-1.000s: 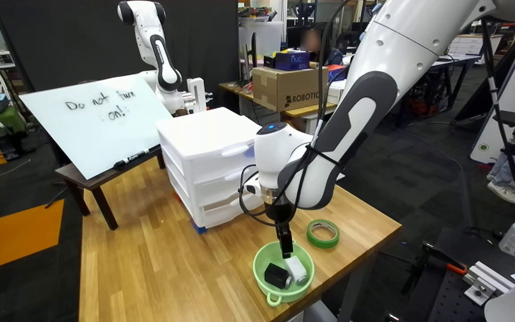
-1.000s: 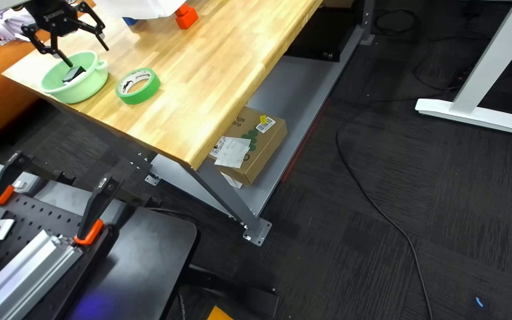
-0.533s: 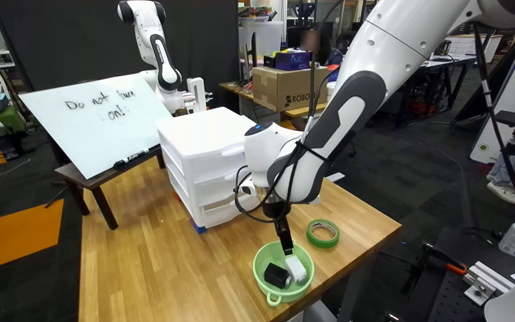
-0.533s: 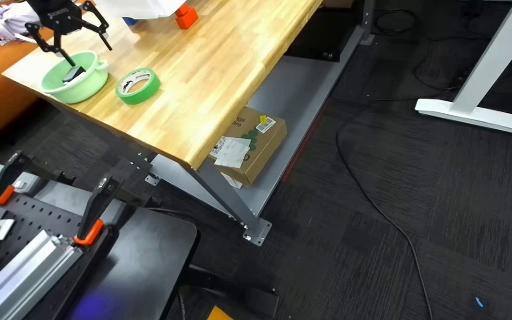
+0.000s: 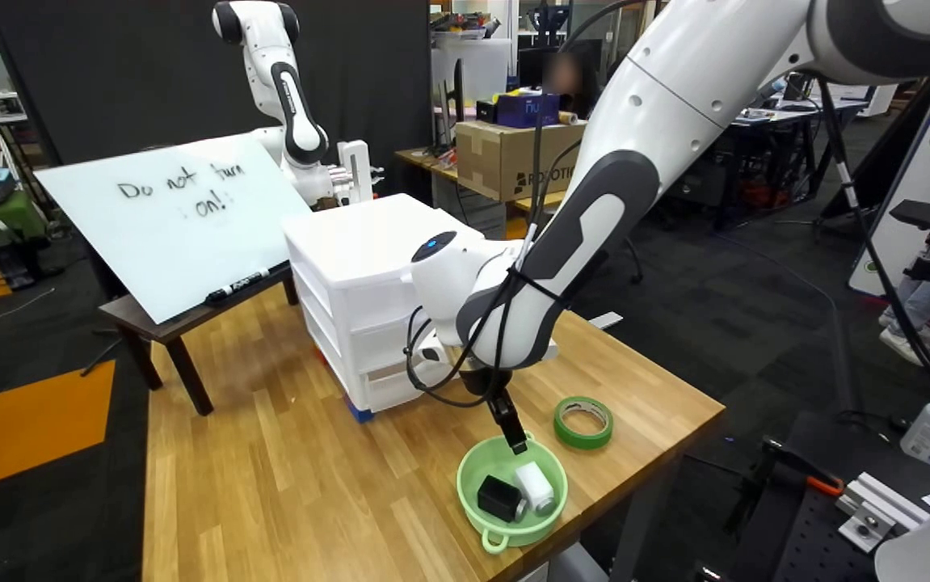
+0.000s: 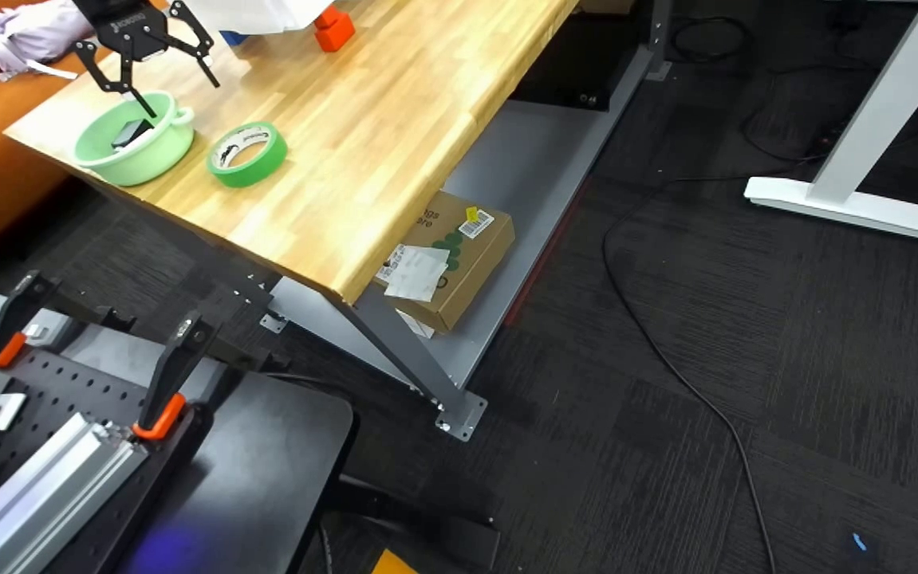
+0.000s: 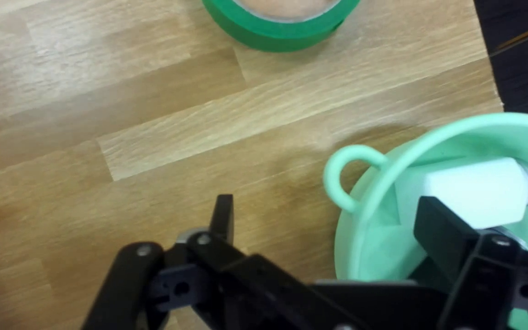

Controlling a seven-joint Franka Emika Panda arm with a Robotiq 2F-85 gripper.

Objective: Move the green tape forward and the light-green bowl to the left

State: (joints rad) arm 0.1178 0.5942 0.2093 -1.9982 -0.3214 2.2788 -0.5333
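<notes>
Jaws spread wide; gripper (image 6: pixel 186 100) half over light-green bowl (image 6: pixel 151 163), half over table (image 6: pixel 379 119). Black container (image 5: pixel 498 498), white container (image 5: pixel 533 483) inside bowl. Green tape (image 6: pixel 251 171) flat nearby, apart.

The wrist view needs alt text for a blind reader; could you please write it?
Open, empty gripper at the bottom, partly covering a light-green bowl at right holding a white object. Green tape, cut off by the top edge, lies on the table.
</notes>
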